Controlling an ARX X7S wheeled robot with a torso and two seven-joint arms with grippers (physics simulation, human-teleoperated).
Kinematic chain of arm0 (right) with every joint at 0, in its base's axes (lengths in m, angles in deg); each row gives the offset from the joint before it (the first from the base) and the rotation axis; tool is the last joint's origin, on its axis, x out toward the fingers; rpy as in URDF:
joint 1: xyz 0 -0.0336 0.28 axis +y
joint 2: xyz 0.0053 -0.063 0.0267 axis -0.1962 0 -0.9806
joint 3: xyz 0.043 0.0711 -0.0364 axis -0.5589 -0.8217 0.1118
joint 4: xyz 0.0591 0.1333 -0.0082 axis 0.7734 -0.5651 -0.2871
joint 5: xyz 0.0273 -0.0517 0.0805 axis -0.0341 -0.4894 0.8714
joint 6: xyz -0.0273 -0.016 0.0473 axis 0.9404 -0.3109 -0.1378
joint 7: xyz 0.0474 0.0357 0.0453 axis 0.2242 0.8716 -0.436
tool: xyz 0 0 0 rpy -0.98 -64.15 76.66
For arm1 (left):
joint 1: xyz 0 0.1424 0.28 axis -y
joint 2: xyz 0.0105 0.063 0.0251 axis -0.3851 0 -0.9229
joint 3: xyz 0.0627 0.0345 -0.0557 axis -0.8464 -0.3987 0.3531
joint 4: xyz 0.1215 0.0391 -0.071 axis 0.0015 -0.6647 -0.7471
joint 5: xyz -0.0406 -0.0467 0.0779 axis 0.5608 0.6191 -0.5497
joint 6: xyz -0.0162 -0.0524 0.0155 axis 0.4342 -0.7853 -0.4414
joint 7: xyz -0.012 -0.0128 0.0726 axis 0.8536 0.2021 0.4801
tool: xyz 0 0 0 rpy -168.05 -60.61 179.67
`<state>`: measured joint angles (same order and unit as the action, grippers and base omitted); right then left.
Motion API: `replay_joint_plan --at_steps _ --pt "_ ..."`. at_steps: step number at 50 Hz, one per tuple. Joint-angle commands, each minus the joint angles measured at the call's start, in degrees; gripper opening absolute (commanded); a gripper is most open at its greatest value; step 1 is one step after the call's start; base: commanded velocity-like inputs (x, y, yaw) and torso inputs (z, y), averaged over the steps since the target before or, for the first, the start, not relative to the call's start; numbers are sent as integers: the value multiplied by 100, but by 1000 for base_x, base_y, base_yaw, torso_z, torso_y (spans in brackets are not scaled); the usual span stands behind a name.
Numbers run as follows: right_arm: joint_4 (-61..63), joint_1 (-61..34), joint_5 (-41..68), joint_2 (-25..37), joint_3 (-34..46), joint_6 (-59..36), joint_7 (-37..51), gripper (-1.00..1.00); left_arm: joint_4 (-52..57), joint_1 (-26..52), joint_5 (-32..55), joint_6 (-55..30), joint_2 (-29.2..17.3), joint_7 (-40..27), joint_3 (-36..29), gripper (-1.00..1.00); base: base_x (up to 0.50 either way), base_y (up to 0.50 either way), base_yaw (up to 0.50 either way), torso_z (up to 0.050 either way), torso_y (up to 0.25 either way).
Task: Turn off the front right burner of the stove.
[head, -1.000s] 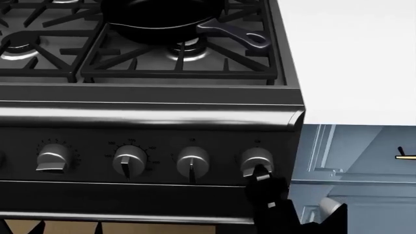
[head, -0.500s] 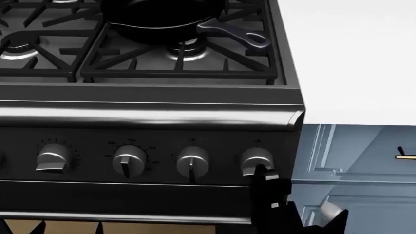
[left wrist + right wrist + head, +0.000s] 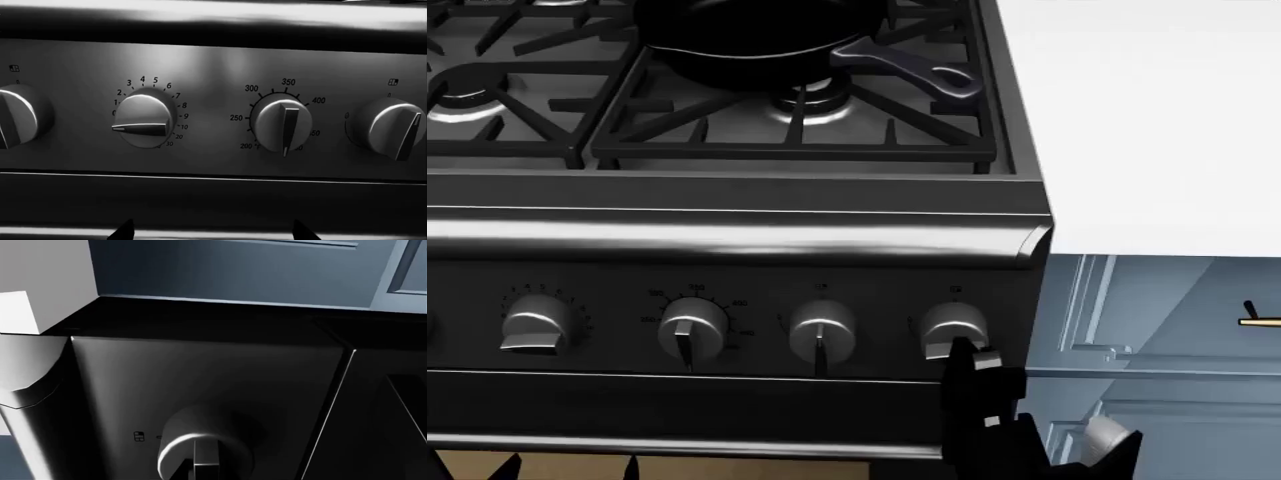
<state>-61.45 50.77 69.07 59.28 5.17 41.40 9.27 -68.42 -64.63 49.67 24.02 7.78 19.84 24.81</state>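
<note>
The step in hand looks like gripping the rightmost knob [image 3: 953,328] on the stove [image 3: 734,245], with the turn not yet made. The right gripper [image 3: 972,358] reaches up from below and touches that knob's lower edge; whether its jaws are open or closed cannot be told. Next it likely needs a firm hold on the knob's ridge, then a twist to off. The front right burner [image 3: 811,100] sits at the stove's near right, a small dark head under black grates, just beside a skillet [image 3: 761,35]. The left gripper is barely in sight
</note>
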Motion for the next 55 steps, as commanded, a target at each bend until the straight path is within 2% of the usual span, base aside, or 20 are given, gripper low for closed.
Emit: replay_joint_plan --at_steps 1,13,26,42,55 --pt "61 -12 311 -87 127 66 -130 -100 4 0 10 10 -17 -15 -21 100 0 0 0 0 0" --pt "-27 53 1217 -358 -130 410 -265 -100 -16 8 9 23 -28 -27 -51 100 0 0 0 0 1" --pt "-49 111 2441 -343 237 968 -520 -100 -38 21 17 35 -37 -40 -77 100 0 0 0 0 2" --pt "26 122 4294 -355 672 1597 -795 -100 -60 52 36 24 -48 -64 -103 100 0 0 0 0 1" --pt "353 169 6223 -366 925 2162 -1057 -100 -45 61 45 15 -68 -85 -126 100 0 0 0 0 2"
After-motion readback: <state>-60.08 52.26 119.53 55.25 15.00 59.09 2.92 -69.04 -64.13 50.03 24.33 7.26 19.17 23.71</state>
